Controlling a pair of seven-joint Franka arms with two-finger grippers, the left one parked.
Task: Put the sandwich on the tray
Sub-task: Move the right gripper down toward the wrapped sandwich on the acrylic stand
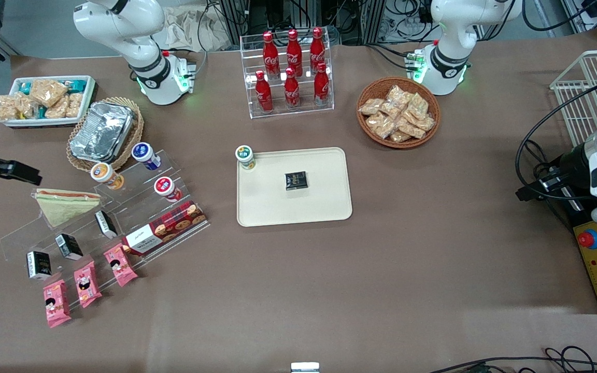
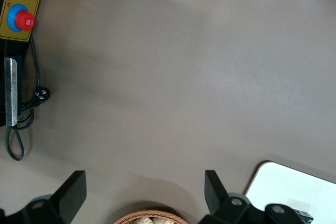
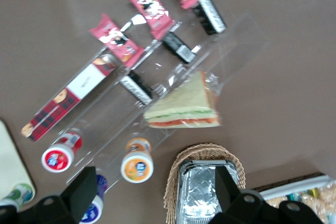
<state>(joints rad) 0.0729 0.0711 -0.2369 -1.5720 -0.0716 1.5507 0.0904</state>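
The sandwich [image 1: 65, 204] is a pale wedge in clear wrap, lying on the upper step of a clear acrylic stand at the working arm's end of the table. In the right wrist view the sandwich [image 3: 184, 108] shows its red and green filling edge. My gripper [image 1: 3, 168] hangs high above the table beside the stand, farther from the front camera than the sandwich. The gripper [image 3: 155, 195] is open wide with nothing between its fingers [image 3: 81, 192]. The cream tray [image 1: 329, 207] lies at the table's middle, well apart from the sandwich; its corner [image 3: 8, 161] also shows.
On the tray stand a black packet [image 1: 296, 180] and a green-lidded cup [image 1: 245, 157]. The stand holds yoghurt cups [image 1: 105, 175], black packets, a biscuit box [image 1: 166, 227] and pink snack packets [image 1: 85, 283]. A foil container in a basket [image 1: 102, 130] sits beside the stand. Cola bottles [image 1: 292, 70] stand farther from the camera than the tray.
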